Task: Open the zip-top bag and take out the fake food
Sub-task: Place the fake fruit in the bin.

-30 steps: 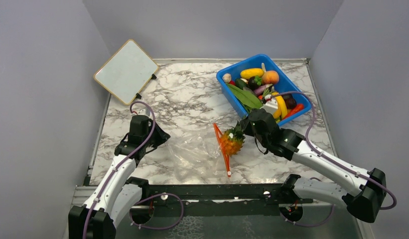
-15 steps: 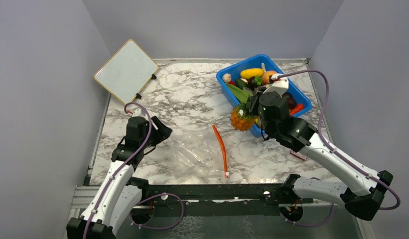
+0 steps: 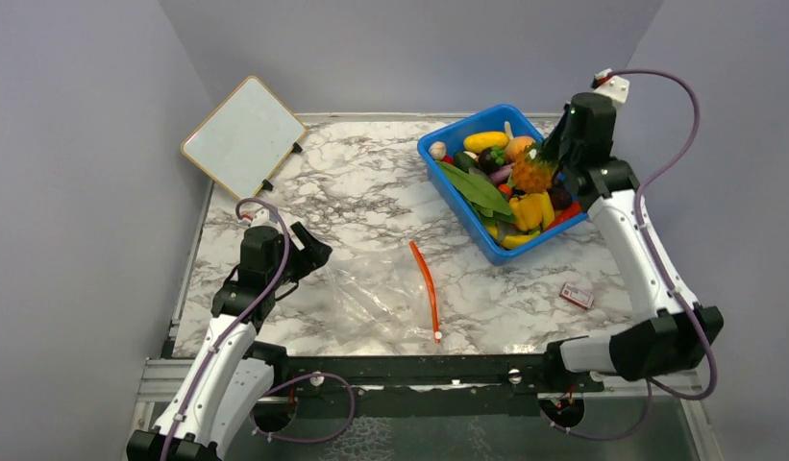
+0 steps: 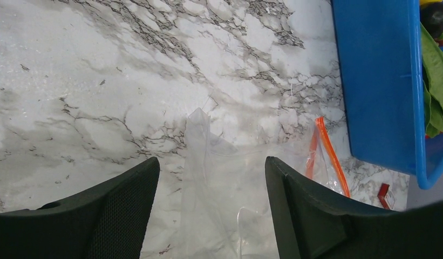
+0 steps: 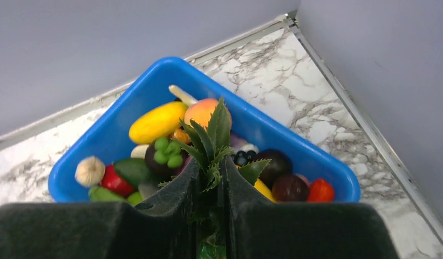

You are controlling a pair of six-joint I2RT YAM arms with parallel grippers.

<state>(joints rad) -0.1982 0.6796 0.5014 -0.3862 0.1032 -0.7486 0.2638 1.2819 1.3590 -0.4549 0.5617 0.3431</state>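
Note:
The clear zip-top bag (image 3: 381,293) lies flat and limp on the marble, its red-orange zip strip (image 3: 426,288) toward the bin. My left gripper (image 3: 308,257) hovers open over the bag's left end; in the left wrist view the bag (image 4: 230,178) shows between the spread fingers of the left gripper (image 4: 211,162), untouched. My right gripper (image 3: 554,158) is shut on the green leaf crown (image 5: 213,129) of an orange pineapple (image 3: 531,173), hanging above the blue bin (image 3: 467,216). Other fake food (image 5: 157,121) fills the bin.
A white board (image 3: 243,137) leans at the back left corner. A small red and white packet (image 3: 576,295) lies on the marble right of the bag. Grey walls close in on three sides. The bin's wall (image 4: 370,81) stands just beyond the zip strip (image 4: 327,156).
My right arm lifted the pineapple from the bag's mouth and swung it back over the bin. My left gripper opened and let go of the bag, which sank flat.

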